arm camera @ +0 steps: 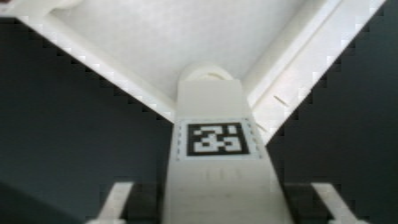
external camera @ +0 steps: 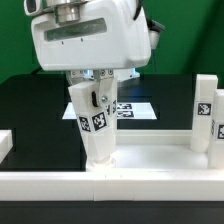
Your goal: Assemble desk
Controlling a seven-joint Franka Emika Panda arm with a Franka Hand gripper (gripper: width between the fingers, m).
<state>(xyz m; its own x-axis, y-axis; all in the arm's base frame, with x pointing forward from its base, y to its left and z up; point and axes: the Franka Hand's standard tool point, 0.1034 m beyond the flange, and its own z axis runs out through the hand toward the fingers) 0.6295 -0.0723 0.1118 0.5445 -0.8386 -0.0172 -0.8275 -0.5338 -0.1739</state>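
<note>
A white leg (external camera: 95, 125) with black-and-white tags stands tilted, its lower end resting on the near left corner of the desk top (external camera: 150, 157). My gripper (external camera: 97, 93) comes down over its upper end. In the wrist view the leg (arm camera: 217, 120) runs up the middle between my fingers (arm camera: 119, 200), and the gripper (arm camera: 221, 188) is closed on it. The desk top's rim (arm camera: 107, 62) lies beyond the leg's tip. A second tagged leg (external camera: 204, 112) stands upright at the desk top's far right corner.
The marker board (external camera: 135, 108) lies on the black table behind the desk top. A white block (external camera: 5, 145) shows at the exterior view's left edge. A long white rail (external camera: 120, 190) runs along the front.
</note>
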